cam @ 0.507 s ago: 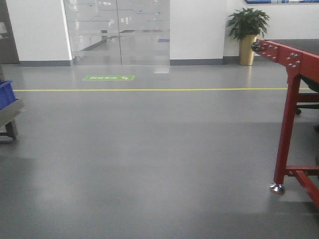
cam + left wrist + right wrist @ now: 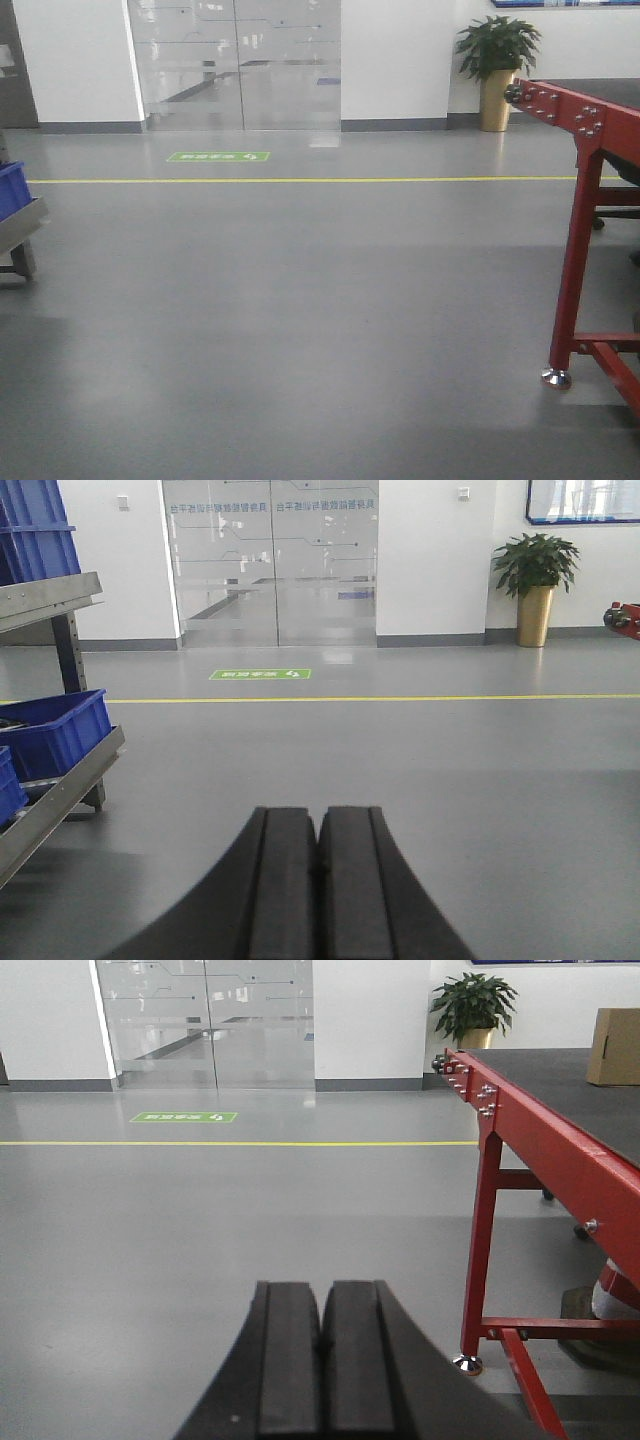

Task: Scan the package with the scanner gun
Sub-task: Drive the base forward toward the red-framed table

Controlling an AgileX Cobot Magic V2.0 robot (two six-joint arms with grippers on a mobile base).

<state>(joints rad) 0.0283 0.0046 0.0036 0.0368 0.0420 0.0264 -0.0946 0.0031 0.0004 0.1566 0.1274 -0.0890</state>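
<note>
- The grey floor (image 2: 300,320) is spreading out ahead of both my jaw sets, w/ a yellow line (image 2: 300,180) running across it far ahead.
- The glass doors (image 2: 238,65) are standing in the white wall, far ahead and approx. straight on from my L jaws.
- The red conveyor frame (image 2: 540,1135) is standing just to the right of my R jaws, carrying a dark belt (image 2: 570,1080) on top.
- A metal rack (image 2: 60,798) is sitting to the left of my L jaws, holding blue bins (image 2: 55,730).
- The package (image 2: 615,1045), a tan box, is resting on that belt, well ahead & far to the right of my R jaws. The pic edge is cutting it off, and I can't tell abt any label.
- A potted plant (image 2: 535,565) is standing by the wall, far ahead & right of both jaw sets.
- Left gripper (image 2: 318,815): I'm pressing its jaws flat together, clenched w/ nothing btw them.
- Right gripper (image 2: 322,1295): I'm doing the same here, jaws clenched w/ nothing btw them.
- A green floor sign (image 2: 218,157) is lying in front of the doors, far ahead.
</note>
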